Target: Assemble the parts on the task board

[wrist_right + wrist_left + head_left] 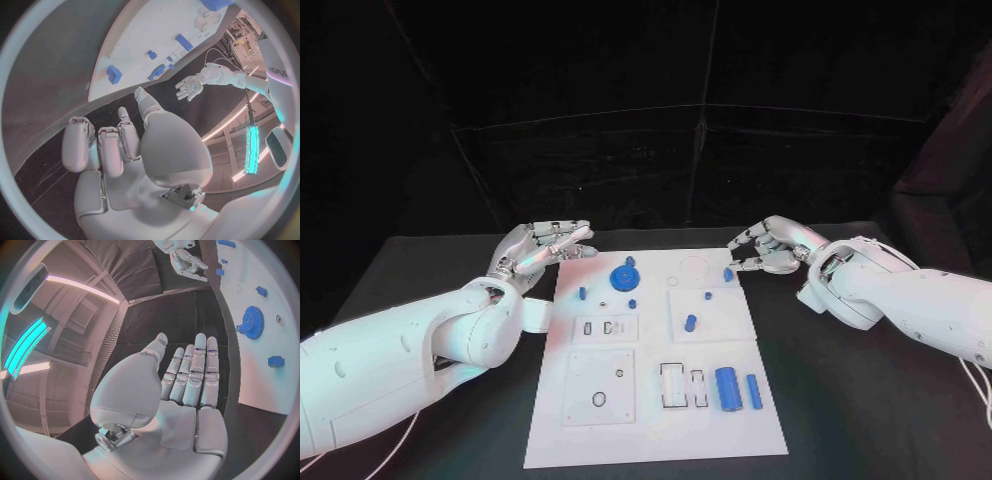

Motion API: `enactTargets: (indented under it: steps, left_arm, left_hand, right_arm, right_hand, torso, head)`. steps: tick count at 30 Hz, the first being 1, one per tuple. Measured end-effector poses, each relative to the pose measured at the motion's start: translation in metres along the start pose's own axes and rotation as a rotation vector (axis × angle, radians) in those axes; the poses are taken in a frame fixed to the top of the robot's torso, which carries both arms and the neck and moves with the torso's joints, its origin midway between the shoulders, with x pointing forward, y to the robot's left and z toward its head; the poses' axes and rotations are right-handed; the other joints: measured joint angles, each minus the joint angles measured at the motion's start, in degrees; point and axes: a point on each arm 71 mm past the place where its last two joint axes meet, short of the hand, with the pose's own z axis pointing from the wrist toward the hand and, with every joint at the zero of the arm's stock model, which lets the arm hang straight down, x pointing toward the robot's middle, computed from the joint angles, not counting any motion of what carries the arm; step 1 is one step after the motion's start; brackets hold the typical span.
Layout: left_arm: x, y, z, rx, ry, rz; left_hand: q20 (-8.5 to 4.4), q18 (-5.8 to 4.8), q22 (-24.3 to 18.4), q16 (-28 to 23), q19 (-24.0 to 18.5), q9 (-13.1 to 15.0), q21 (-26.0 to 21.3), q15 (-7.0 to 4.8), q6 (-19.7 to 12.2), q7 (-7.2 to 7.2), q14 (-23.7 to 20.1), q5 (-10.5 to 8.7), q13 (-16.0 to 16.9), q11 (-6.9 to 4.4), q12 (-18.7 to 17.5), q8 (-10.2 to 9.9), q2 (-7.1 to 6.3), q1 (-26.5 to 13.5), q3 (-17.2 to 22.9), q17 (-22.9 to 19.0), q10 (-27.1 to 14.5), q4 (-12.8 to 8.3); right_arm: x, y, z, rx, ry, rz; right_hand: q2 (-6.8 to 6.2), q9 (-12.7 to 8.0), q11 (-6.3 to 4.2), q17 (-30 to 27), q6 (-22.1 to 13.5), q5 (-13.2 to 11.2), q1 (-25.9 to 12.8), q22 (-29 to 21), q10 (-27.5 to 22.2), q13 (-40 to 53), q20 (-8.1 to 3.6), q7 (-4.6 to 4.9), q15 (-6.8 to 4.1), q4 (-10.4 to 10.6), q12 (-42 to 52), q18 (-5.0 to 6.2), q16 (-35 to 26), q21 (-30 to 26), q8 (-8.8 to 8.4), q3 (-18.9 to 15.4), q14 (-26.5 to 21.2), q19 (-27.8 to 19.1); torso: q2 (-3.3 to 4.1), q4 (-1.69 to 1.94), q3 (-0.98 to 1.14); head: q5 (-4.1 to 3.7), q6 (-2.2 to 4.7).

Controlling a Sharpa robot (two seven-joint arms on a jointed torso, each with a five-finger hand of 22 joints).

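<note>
Lying on black table [862,400]: white task board [646,435]; left hand [538,248] empty, fingers apart; right hand [769,245] empty, fingers curled.

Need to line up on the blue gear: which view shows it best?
Left wrist view: the gear is large, teeth distinct, on the board. Head view shows it small; right wrist view shows blue parts, but I cannot tell the gear.

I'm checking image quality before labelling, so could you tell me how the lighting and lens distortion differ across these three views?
Head view: black surroundings, task board brightly lit and sharp, edges nearly straight. Left wrist view: strong fisheye, the board's edge curves past the blue gear; bright cyan and pink light strips at the side; left hand evenly lit. Right wrist view: same bending; right hand in pinkish light, a cyan strip glaring near the rim.
</note>
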Motion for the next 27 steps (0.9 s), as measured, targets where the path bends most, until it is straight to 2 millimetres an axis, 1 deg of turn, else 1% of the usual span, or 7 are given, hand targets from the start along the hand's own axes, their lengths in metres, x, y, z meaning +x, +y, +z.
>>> enactTargets:
  steps: [7, 13, 18, 20, 25, 26, 27]
  left_arm:
    - [0.0, 0.001, 0.0, -0.002, -0.001, 0.0]
    - [0.0, 0.002, 0.0, -0.003, -0.003, 0.001]
    - [0.0, 0.002, 0.0, -0.004, -0.002, 0.0]
    - [0.0, 0.003, 0.0, -0.004, -0.002, 0.0]
    - [0.0, 0.003, 0.0, -0.004, -0.001, 0.0]
    - [0.0, 0.003, 0.0, -0.004, -0.001, 0.0]
    - [0.0, 0.003, 0.0, -0.004, -0.001, 0.0]
  left_hand:
    - [0.0, 0.01, -0.06, 0.0, 0.0, 0.0, 0.0, 0.0, 0.0, 0.0, 0.0, 0.0, 0.0, 0.0, 0.0, 0.0, 0.0, 0.0, 0.0, 0.06, 0.0, 0.0]
    - [0.0, 0.01, -0.05, 0.0, 0.0, 0.0, 0.0, 0.0, 0.0, 0.0, 0.0, 0.0, 0.0, 0.0, 0.0, 0.0, 0.0, 0.0, 0.0, 0.06, 0.0, 0.0]
    - [0.0, 0.01, -0.05, 0.0, 0.0, 0.0, 0.0, 0.0, 0.0, 0.0, 0.0, 0.0, 0.0, 0.0, 0.0, 0.0, 0.0, 0.0, 0.0, 0.05, 0.0, 0.0]
    - [0.0, 0.0, -0.05, 0.0, 0.0, 0.0, 0.0, 0.0, 0.0, 0.0, 0.0, 0.0, 0.0, 0.0, 0.0, 0.0, 0.0, 0.0, 0.0, 0.05, 0.0, 0.0]
    - [0.0, 0.01, -0.05, 0.0, 0.0, 0.0, 0.0, 0.0, 0.0, 0.0, 0.0, 0.0, 0.0, 0.0, 0.0, 0.0, 0.0, 0.0, 0.0, 0.05, 0.0, 0.0]
    - [0.0, 0.0, -0.05, 0.0, 0.0, 0.0, 0.0, 0.0, 0.0, 0.0, 0.0, 0.0, 0.0, 0.0, 0.0, 0.0, 0.0, 0.0, 0.0, 0.05, 0.0, 0.0]
    - [0.0, 0.01, -0.05, 0.0, 0.0, 0.0, 0.0, 0.0, 0.0, 0.0, 0.0, 0.0, 0.0, 0.0, 0.0, 0.0, 0.0, 0.0, 0.0, 0.05, 0.0, 0.0]
  right_arm:
    - [0.012, -0.007, 0.0, 0.005, 0.03, 0.0]
    - [0.017, -0.009, 0.0, 0.003, 0.049, -0.005]
    - [0.019, -0.011, 0.001, 0.003, 0.06, -0.01]
    - [0.021, -0.011, 0.001, 0.004, 0.063, -0.012]
    - [0.023, -0.012, 0.003, 0.007, 0.067, -0.016]
    - [0.023, -0.013, 0.004, 0.007, 0.067, -0.017]
    - [0.023, -0.013, 0.004, 0.008, 0.068, -0.018]
  right_hand:
    - [-0.05, -0.03, 0.0, 0.0, 0.0, -0.31, 0.05, -0.14, 0.0, 0.0, 0.0, 0.0, 0.0, -0.32, -0.31, 0.0, 0.0, 0.0, 0.0, -0.32, 0.0, 0.0]
    - [-0.05, -0.03, 0.0, 0.0, 0.0, -0.31, 0.05, -0.21, 0.0, 0.0, 0.0, 0.0, 0.0, -0.47, -0.31, 0.0, 0.0, 0.0, 0.0, -0.48, 0.0, 0.0]
    - [-0.28, -0.03, 0.0, 0.04, 0.0, -0.31, 0.28, -0.21, 0.0, 0.0, 0.0, 0.01, 0.0, -0.47, -0.31, 0.0, 0.0, 0.0, 0.0, -0.47, 0.0, 0.0]
    - [-0.03, -0.03, 0.0, 0.04, -0.21, -0.51, 0.52, -0.21, 0.0, 0.0, 0.0, 0.21, 0.0, -0.47, -0.31, 0.0, 0.0, 0.0, 0.0, -0.47, 0.0, 0.0]
    - [0.65, -0.03, 0.0, 0.04, -0.21, -0.8, 1.21, -0.21, 0.0, 0.0, 0.0, 0.21, 0.0, -0.73, -0.31, 0.0, 0.0, 0.0, 0.0, -0.21, 0.0, 0.0]
    - [0.96, -0.02, 0.0, 0.04, -0.19, -0.86, 1.52, -0.21, 0.0, 0.0, 0.0, 0.2, 0.0, -0.9, -0.31, 0.0, 0.0, 0.0, 0.0, -0.05, 0.0, 0.0]
    - [1.16, 0.02, 0.0, 0.04, 0.06, -1.29, 1.71, -0.21, 0.0, 0.0, 0.0, 0.02, 0.0, -1.0, -0.31, 0.0, 0.0, 0.0, 0.02, -0.04, 0.0, 0.0]
  torso:
    - [0.01, 0.16, -0.06]
    - [0.0, 0.17, -0.13]
    - [-0.04, 0.17, -0.17]
    - [-0.07, 0.18, -0.17]
    - [-0.07, 0.23, -0.18]
    - [-0.07, 0.25, -0.18]
    - [-0.07, 0.26, -0.18]
  head:
    - [-0.25, -0.41]
    - [-0.27, -0.63]
    - [-0.27, -0.66]
    - [-0.27, -0.68]
    - [-0.26, -0.69]
    - [-0.26, -0.7]
    - [-0.26, -0.71]
